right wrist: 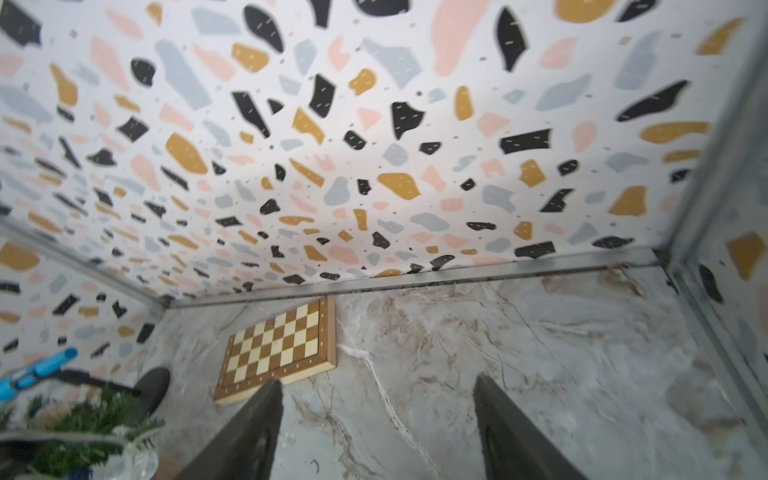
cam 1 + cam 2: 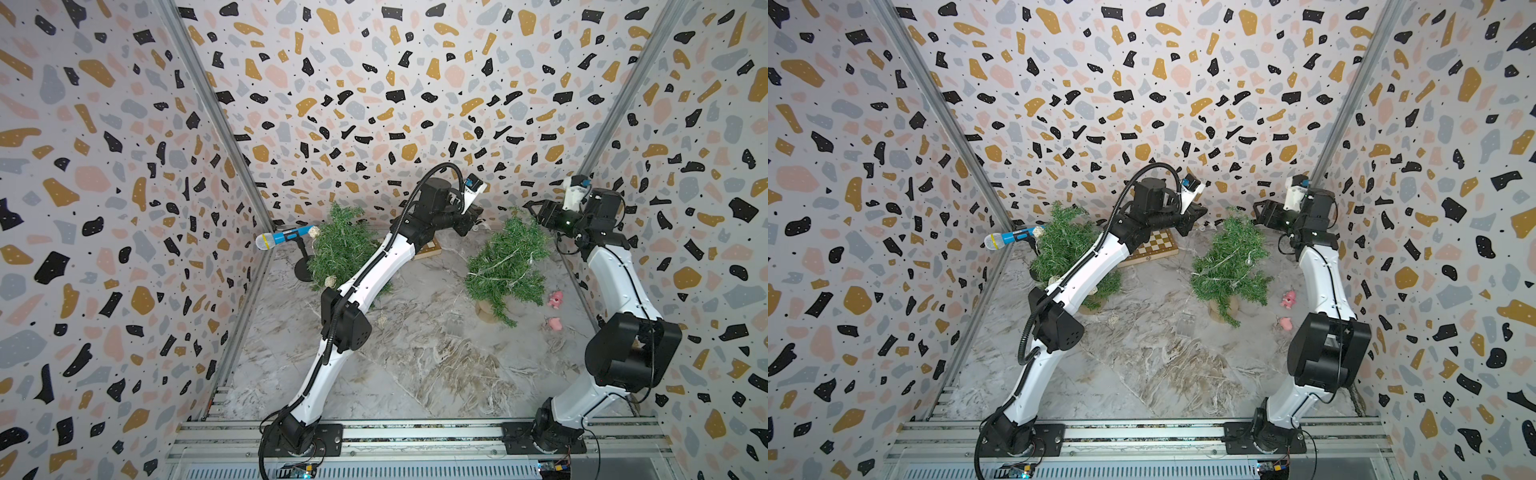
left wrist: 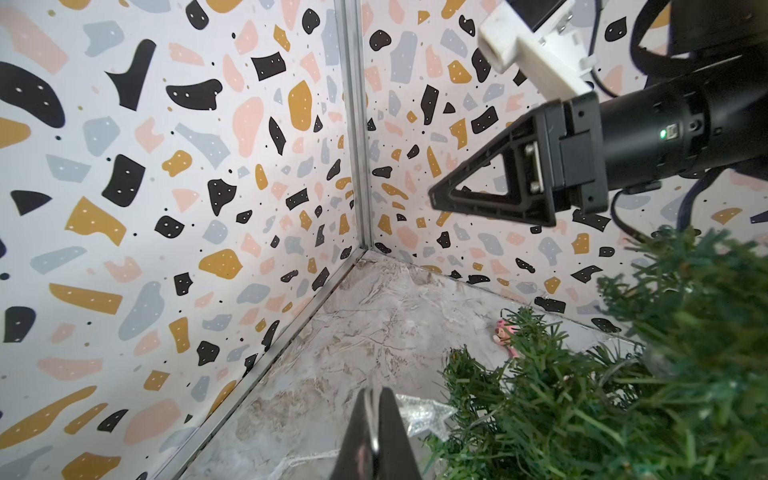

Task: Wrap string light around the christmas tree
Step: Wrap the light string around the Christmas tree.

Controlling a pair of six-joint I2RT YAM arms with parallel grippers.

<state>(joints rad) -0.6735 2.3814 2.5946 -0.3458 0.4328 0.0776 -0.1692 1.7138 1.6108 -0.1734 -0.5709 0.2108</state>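
String light (image 2: 494,266) across the christmas tree (image 2: 515,245), below and between clenched left hand (image 2: 476,218) and released right hand (image 2: 534,212).

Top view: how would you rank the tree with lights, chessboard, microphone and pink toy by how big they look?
1. tree with lights
2-3. chessboard and microphone: unsure, since an arm hides part of the board
4. pink toy

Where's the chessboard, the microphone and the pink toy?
chessboard (image 1: 278,349): right wrist view, on its middle squares.
microphone (image 2: 291,236): in a top view, on its blue handle.
pink toy (image 2: 555,299): in a top view, on its body.
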